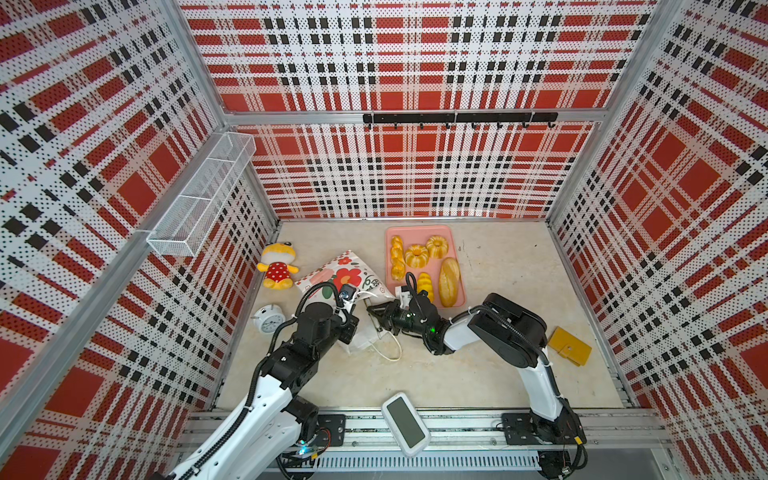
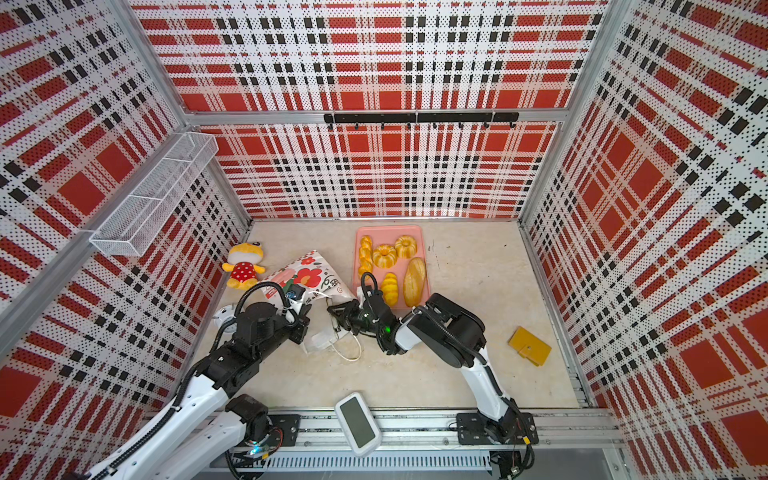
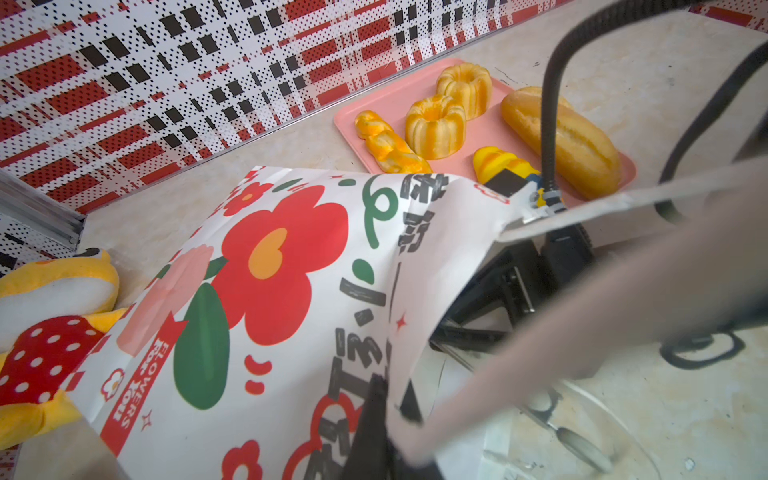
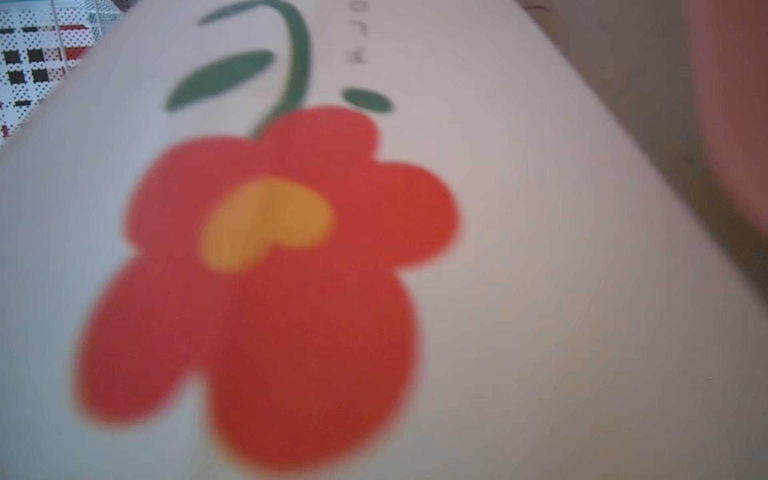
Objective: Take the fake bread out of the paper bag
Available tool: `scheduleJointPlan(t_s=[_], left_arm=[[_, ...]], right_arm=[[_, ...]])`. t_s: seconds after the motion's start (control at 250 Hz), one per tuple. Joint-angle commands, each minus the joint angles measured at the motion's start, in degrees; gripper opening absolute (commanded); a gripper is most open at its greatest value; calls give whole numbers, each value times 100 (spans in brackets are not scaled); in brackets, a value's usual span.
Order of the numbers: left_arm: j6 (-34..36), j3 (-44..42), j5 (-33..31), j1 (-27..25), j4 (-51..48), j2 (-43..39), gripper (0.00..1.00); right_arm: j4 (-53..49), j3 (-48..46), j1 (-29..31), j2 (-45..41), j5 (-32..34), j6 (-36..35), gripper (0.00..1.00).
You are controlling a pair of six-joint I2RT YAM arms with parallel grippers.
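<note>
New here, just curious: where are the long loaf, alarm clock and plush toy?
long loaf [image 1: 449, 281], in a top view, crust middle.
alarm clock [image 1: 270, 321], in a top view, dial.
plush toy [image 1: 277, 272], in a top view, red dress.

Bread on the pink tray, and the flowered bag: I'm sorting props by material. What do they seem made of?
The fake bread looks like moulded plastic or foam, glossy, with painted stripes. The paper bag looks like matte printed paper, sharply creased at its folded edge.
</note>
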Motion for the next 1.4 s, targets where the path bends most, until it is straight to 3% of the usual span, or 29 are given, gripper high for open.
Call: scheduleJointPlan(t_s=[0.0,0.248,0.44,0.868,1.12,1.397], left_arm=[[-164,-52,-198,-59,273,21,0],[-766,-193,-432,-58,892,279,0],[-790,-57,-780,-59,1107,493,0],[-766,64,-807,172,1337,583,0],[-1045,-40,-944,449,1442,548,0],[-1040,-208,-714,780,1454,248,0]], right_arm=[[49,-246,111,-835,-50,-371,3],[-353,-584,452,-1586,134,-227,0],[-1016,-1004,956,-2325,399,-467,0],[-3997,-2265,1139,-5625,1209,-1288,0],[-6337,-1540,1158,-7005,856,-2165,0],[-8326,-422,1013,-7639,1398,-3035,0]])
